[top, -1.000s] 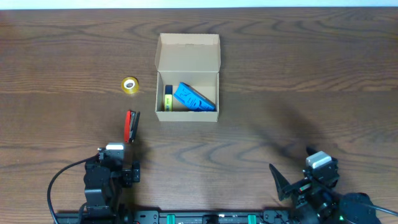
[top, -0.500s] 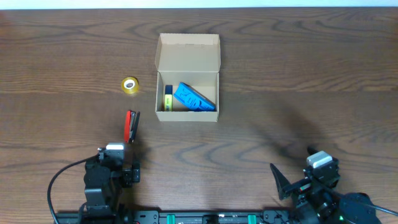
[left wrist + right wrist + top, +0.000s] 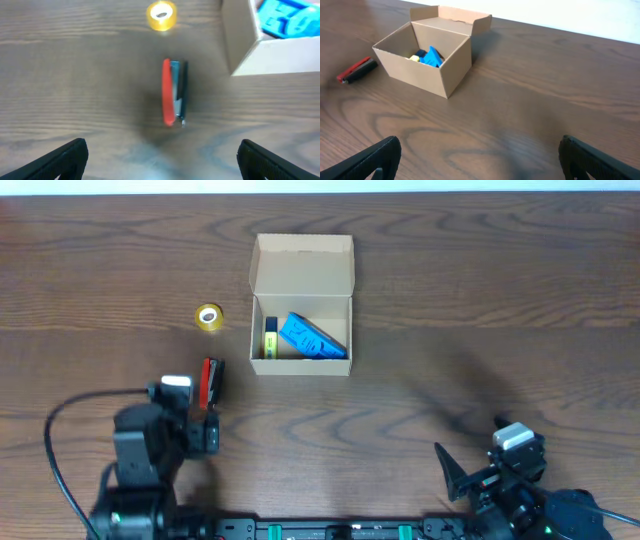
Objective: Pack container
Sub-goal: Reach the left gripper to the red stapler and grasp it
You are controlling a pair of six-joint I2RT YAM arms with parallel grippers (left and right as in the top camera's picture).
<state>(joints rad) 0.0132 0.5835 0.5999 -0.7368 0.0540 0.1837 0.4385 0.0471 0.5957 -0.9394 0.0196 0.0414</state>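
Note:
The tan cardboard box (image 3: 301, 330) stands open at the table's middle back, its flap lid folded back. It holds a blue packet (image 3: 311, 338) and a small yellow item (image 3: 270, 337). The box also shows in the left wrist view (image 3: 260, 47) and the right wrist view (image 3: 427, 60). A red and black stapler (image 3: 211, 380) lies left of the box, seen in the left wrist view (image 3: 174, 92). A yellow tape roll (image 3: 209, 317) lies farther back left. My left gripper (image 3: 160, 160) is open and empty just short of the stapler. My right gripper (image 3: 480, 160) is open and empty at the front right.
The dark wooden table (image 3: 480, 300) stretches all round the box. A black cable (image 3: 60, 450) runs from the left arm at the front left. The table's back edge meets a white wall (image 3: 600, 20).
My left arm has moved forward and a little left, toward the stapler. The right arm and all objects have stayed where they were.

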